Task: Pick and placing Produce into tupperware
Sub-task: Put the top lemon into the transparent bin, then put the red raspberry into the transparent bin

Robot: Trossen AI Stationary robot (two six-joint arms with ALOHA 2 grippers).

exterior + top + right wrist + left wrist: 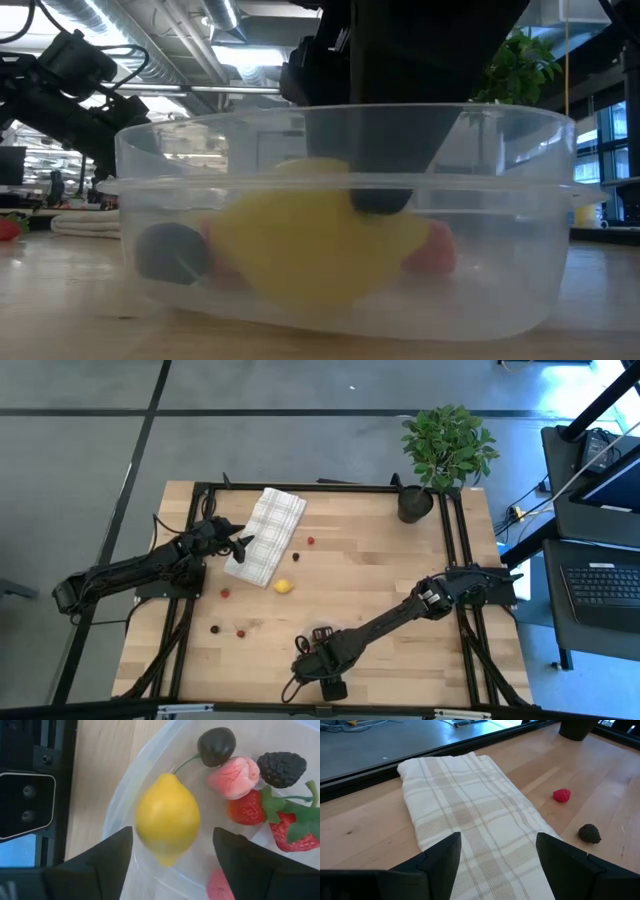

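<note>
Right claw spread wide over tupperware, gripping nothing; lemon lies inside, free. Likely light, hard, slick: take across its middle. Left claw open above cloth.

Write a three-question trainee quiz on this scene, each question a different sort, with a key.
1. True or false: the right claw stands open over the tub, with a lemon between its fingers.
2. Which lies under the left claw? A) cloth B) plant pot C) tub
3. Fill in: a second lemon lies on the table beside the ____.

Key: 1 true; 2 A, the cloth; 3 cloth.
</note>
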